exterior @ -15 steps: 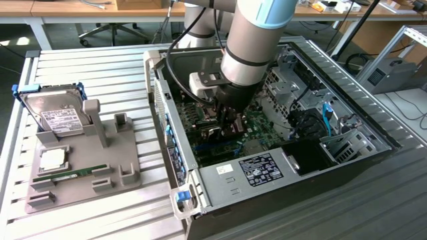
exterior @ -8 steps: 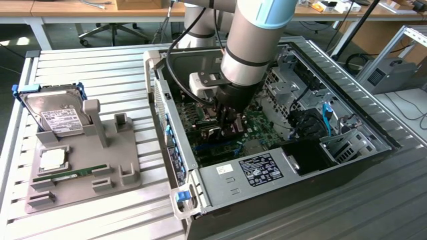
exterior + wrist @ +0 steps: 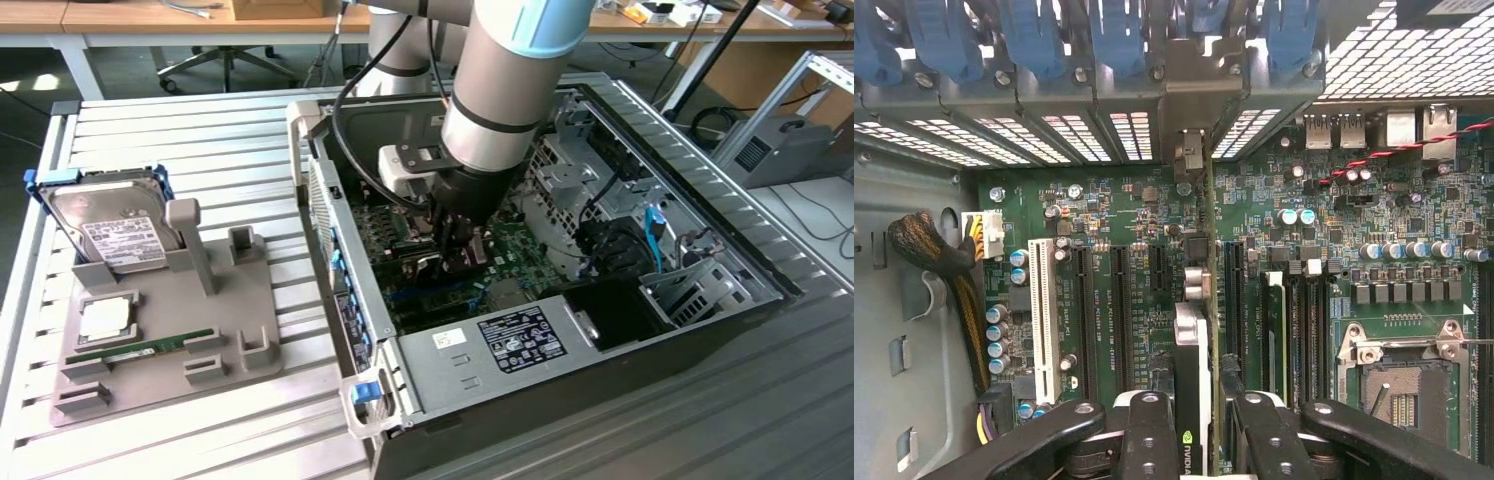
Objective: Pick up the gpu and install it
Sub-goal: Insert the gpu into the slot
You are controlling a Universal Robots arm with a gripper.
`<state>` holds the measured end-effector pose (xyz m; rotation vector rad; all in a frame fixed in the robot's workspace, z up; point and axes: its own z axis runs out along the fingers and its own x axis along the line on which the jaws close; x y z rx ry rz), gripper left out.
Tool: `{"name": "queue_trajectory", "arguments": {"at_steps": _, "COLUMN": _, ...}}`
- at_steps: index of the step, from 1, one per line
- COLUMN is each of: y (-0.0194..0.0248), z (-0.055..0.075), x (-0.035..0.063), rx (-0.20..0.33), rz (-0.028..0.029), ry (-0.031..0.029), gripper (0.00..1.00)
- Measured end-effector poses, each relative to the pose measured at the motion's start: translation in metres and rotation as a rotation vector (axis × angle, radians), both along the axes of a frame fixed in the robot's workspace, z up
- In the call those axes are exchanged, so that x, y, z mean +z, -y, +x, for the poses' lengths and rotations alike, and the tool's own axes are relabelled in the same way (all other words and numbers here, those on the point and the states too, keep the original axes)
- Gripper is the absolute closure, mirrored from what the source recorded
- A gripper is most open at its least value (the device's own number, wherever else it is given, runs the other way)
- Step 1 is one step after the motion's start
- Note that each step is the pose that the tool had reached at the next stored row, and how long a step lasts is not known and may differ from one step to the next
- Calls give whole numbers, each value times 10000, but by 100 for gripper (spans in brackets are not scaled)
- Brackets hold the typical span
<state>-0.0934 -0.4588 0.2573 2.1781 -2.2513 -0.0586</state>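
Note:
The gpu is seen edge-on in the wrist view, a thin card with a logo on its top edge. My gripper is shut on it, one black finger on each side. The card stands upright over the green motherboard, in line with the black expansion slots. Its silver bracket end reaches the case's rear slot openings. In the exterior view the arm reaches down into the open computer case, with the gripper low over the board.
A grey fixture tray at the exterior view's left holds a hard drive, a processor chip and a memory stick. Inside the case lie a braided cable bundle, blue slot latches and a processor socket.

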Motion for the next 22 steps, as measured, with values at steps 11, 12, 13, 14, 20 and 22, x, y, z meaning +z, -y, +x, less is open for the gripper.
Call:
{"name": "queue_trajectory", "arguments": {"at_steps": 11, "y": 0, "z": 0, "x": 32, "rx": 0, "rz": 4, "ry": 2, "gripper": 73}}
{"name": "queue_trajectory", "arguments": {"at_steps": 12, "y": 0, "z": 0, "x": 32, "rx": 0, "rz": 3, "ry": 2, "gripper": 73}}
{"name": "queue_trajectory", "arguments": {"at_steps": 13, "y": 0, "z": 0, "x": 34, "rx": 0, "rz": 1, "ry": 0, "gripper": 73}}
{"name": "queue_trajectory", "arguments": {"at_steps": 14, "y": 0, "z": 0, "x": 34, "rx": 17, "rz": 5, "ry": 0, "gripper": 73}}
{"name": "queue_trajectory", "arguments": {"at_steps": 20, "y": 0, "z": 0, "x": 34, "rx": 55, "rz": 6, "ry": 0, "gripper": 73}}
{"name": "queue_trajectory", "arguments": {"at_steps": 22, "y": 0, "z": 0, "x": 34, "rx": 84, "rz": 6, "ry": 0, "gripper": 73}}
